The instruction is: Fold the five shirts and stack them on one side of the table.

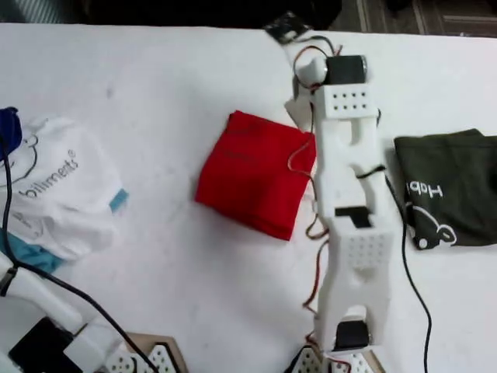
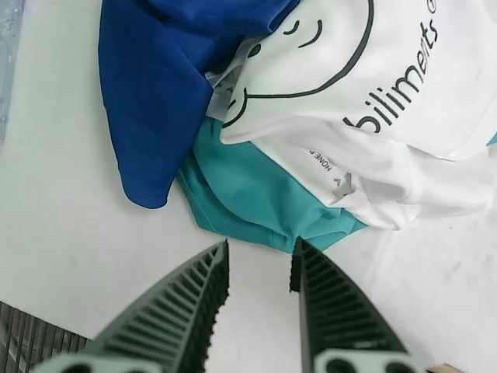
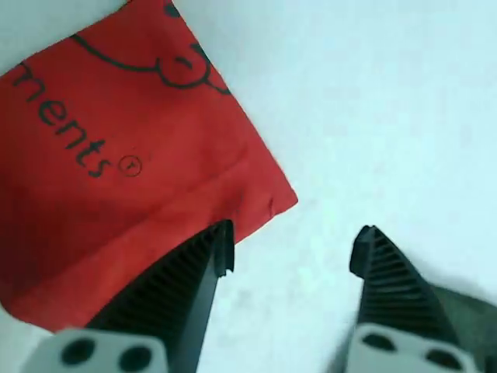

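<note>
Your right arm [image 1: 353,233] lies stretched out over the middle of the white worktop [image 1: 194,295]. Its jaws are wide open and hold nothing. One jaw is over the edge of the folded red cloth shirt [image 3: 116,155], near a corner. The other is over bare worktop just beside it.

The red shirt sits in the middle of the worktop. A folded dark green shirt with white print [image 1: 450,190] lies near it, on the right. These two look done.

On the left is a loose heap. A crumpled white shirt with dark writing [image 2: 373,101] lies on top, a teal shirt [image 2: 256,194] peeks out under it, and a bright blue shirt [image 2: 155,101] is bunched at the far side. Your left arm [image 1: 39,299] is at the near left, and its jaws are a little apart and empty, close to the teal edge.

I think you are at the stacking step for the red shirt. The next move seems to be to go down and pinch its edge, then carry it onto the green one. Grab all the layers, or the fold may fall open. The three shirts in the heap are not yet folded.
</note>
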